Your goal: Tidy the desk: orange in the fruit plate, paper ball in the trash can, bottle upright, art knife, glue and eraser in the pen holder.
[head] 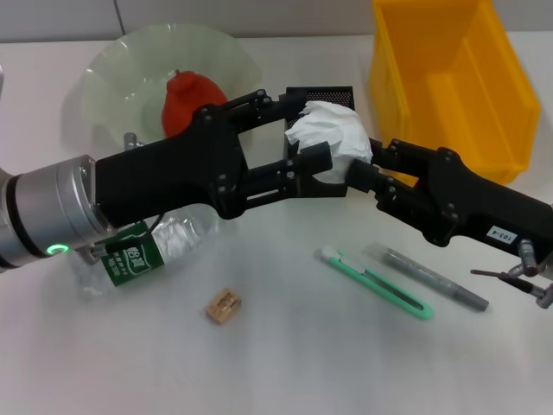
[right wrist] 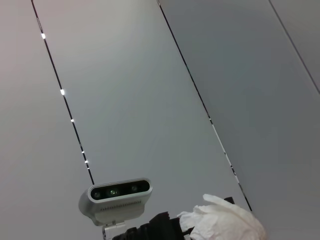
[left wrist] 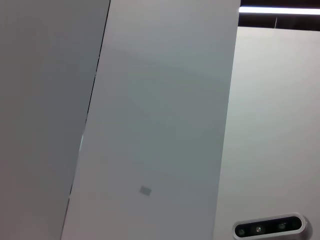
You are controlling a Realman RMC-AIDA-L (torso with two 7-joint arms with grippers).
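- Two end effectors meeting at the crumpled paper ball (head: pixel 330 130), above the black mesh pen holder (head: pixel 321 95).
- Right end effector (head: pixel 352 170) clamped on it; left end effector (head: pixel 304 130) spread wide beside.
- Right wrist view: paper ball (right wrist: pixel 225 222) plus left wrist camera (right wrist: pixel 120 192).

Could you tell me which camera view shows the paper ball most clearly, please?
The head view: the paper ball shows whole there, between the left gripper and right gripper, in front of the black pen holder. The right wrist view catches only its top; the left wrist view shows none of it.
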